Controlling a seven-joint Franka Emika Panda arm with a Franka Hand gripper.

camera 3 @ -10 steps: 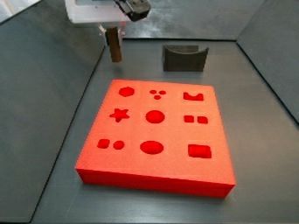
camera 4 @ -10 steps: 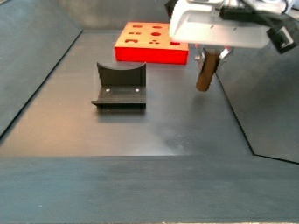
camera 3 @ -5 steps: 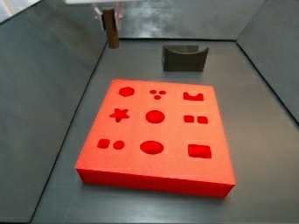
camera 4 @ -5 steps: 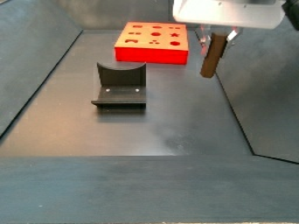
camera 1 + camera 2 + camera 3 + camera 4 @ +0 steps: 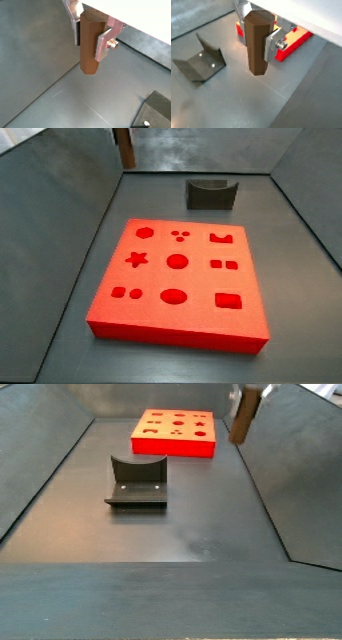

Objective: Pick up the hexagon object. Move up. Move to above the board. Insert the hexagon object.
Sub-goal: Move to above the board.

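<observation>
Dark grey floor (image 5: pixel 187 534) with sloped grey walls all round. In a side view, nearest thing is the fixture (image 5: pixel 136 481), dark L-bracket on its plate, standing on the floor. Behind it the board (image 5: pixel 174 432), bright red, lying flat, recesses up: circles, star, squares, a notched shape. In another side view the board (image 5: pixel 178 280) fills the middle and the fixture (image 5: pixel 210 193) sits beyond its far edge, apart from it.

Gripper (image 5: pixel 258 36) is up high, near the frame top in both side views, mostly cut off. It's clamped on the hexagon object (image 5: pixel 257 42): silver finger plates (image 5: pixel 103 41) press its opposite faces in both wrist views. Peg (image 5: pixel 90 46) hangs upright, lower end free, clear of the floor. In a side view the peg (image 5: pixel 245 417) is beside the board's far right corner, not over it.
</observation>
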